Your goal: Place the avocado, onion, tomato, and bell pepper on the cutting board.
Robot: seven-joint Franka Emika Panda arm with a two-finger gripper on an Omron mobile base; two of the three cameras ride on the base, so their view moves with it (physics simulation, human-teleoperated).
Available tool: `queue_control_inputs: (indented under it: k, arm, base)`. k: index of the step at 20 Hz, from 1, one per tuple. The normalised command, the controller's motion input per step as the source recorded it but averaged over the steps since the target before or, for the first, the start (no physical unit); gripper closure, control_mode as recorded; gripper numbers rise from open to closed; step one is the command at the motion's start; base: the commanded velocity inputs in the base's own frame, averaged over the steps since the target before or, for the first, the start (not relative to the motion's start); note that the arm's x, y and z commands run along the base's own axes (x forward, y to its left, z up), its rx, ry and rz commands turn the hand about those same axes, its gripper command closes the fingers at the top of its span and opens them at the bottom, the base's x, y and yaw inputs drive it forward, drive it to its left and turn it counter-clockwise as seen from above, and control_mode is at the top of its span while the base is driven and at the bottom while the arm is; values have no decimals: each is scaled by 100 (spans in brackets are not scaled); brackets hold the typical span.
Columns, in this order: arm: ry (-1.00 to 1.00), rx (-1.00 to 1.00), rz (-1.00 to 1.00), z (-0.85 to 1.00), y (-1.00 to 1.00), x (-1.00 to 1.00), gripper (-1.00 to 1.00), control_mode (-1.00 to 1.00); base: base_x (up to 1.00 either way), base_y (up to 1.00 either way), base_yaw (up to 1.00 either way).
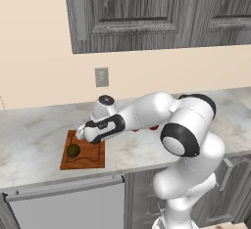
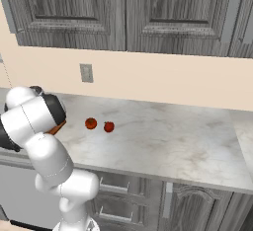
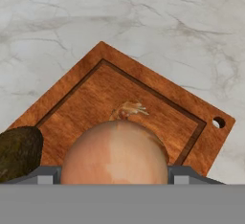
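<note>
Onion (image 3: 115, 152) clamped in the claw (image 3: 115, 177), right over the cutting board (image 3: 143, 101).
Avocado (image 1: 73, 150) sits on the board's near left part; two red items (image 2: 90, 123) wait further along the desk (image 2: 163, 131).

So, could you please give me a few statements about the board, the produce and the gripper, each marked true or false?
1. The avocado lies on the cutting board. True.
2. The onion sits between the gripper's fingers, above the board. True.
3. The two red items are already on the board. False: they sit on the counter, away from it.
4. The cutting board has a round hole near one corner. True.
5. The onion is dark green. False: it is pale peach.
</note>
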Motion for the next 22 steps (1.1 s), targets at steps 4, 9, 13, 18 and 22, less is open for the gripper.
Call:
queue_control_inputs:
  k: [4,9,13,18,22]
  arm:
    - [0,0,0,-21,0,0,100,-100]
    - [0,0,0,-25,0,0,100,-100]
    - [0,0,0,-25,0,0,100,-100]
    - [0,0,0,-17,1,0,-100,-100]
    - [-1,0,0,0,0,-1,-100,-100]
  base:
    - [0,0,0]
    - [0,0,0]
    - [0,0,0]
    - [0,0,0]
    - [0,0,0]
